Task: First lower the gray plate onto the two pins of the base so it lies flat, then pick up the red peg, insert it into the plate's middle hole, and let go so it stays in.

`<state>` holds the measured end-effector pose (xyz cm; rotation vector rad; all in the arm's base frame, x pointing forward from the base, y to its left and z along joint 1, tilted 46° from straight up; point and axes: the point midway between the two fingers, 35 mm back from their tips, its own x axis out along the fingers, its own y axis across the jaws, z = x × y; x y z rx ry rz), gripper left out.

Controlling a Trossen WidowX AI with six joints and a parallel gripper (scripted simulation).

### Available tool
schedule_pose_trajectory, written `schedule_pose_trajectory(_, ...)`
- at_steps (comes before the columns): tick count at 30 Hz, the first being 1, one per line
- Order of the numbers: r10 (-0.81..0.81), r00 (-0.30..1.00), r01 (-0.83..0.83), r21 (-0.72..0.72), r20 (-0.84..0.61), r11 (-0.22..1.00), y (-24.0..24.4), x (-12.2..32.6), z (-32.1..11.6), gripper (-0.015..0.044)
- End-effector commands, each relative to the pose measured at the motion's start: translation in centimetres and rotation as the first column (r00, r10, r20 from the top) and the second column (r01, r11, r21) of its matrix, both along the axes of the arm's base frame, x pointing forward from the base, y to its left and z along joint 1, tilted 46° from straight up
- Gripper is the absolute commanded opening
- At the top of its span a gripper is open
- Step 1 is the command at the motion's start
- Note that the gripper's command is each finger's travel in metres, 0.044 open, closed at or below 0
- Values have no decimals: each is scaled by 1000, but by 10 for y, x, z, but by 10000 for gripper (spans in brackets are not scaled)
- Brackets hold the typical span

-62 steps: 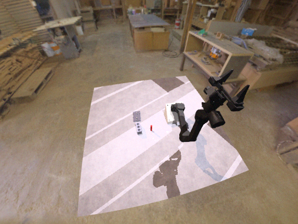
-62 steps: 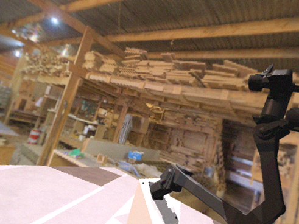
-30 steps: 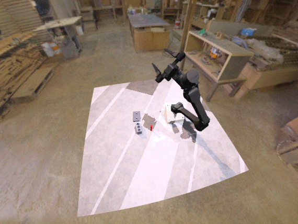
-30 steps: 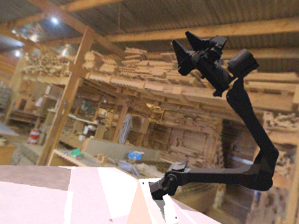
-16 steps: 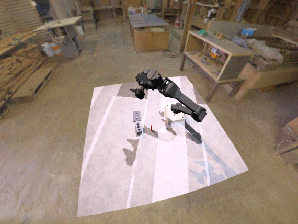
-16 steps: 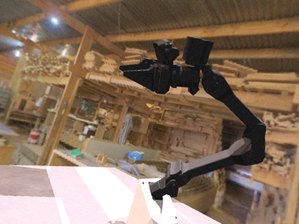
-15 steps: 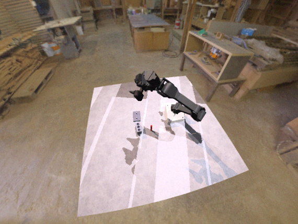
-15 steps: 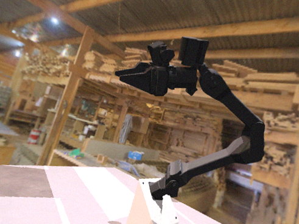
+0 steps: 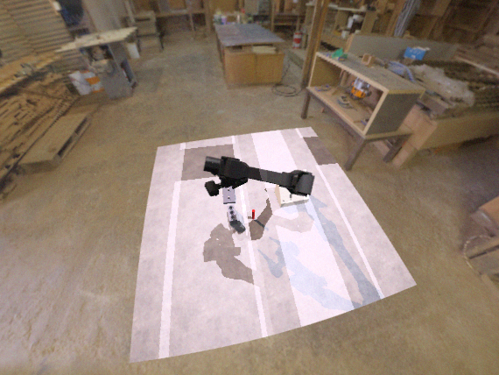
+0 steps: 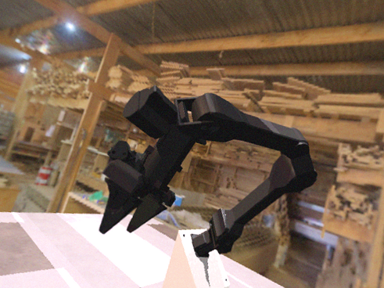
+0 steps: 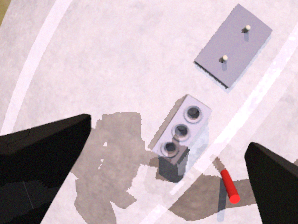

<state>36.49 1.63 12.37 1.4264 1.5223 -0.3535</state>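
The gray plate [image 11: 187, 123] [image 9: 232, 214] with three ringed holes lies apart from the base, a dark block-like part at its near end; whether it lies flat is unclear. The flat gray base [image 11: 225, 42] [image 9: 228, 195] shows two upright pins with nothing on them, beyond the plate. The red peg [image 11: 230, 186] [image 9: 253, 214] stands upright to the right of the plate; only its top shows in the exterior view. My gripper [image 10: 116, 231] [image 11: 171, 136] is wide open and empty, high above the table and pointing down. Its fingertips are hidden in the top view.
A white wedge-shaped stand [image 9: 284, 197] [image 10: 178, 269] carries the foot of the arm, to the right of the peg in the top view. The arm reaches from it over the pale striped mat [image 9: 219, 307]. Arm shadows fall around the plate and the peg.
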Motion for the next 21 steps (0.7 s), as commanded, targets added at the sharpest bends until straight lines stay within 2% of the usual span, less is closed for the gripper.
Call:
schedule_pose_trajectory(1, -54, 932, 105, 124, -358, 987, 45, -16, -21, 440)
schedule_pose_trajectory(3, -59, 909, 125, 134, -413, 983, 52, -18, -23, 440)
schedule_pose_trajectory(12, -60, 909, 125, 134, -413, 983, 54, -18, -25, 440)
schedule_pose_trajectory(17, -59, 909, 125, 136, -413, 983, 99, -23, -63, 440)
schedule_pose_trajectory(21, -58, 909, 125, 137, -413, 983, 101, -23, -65, 440)
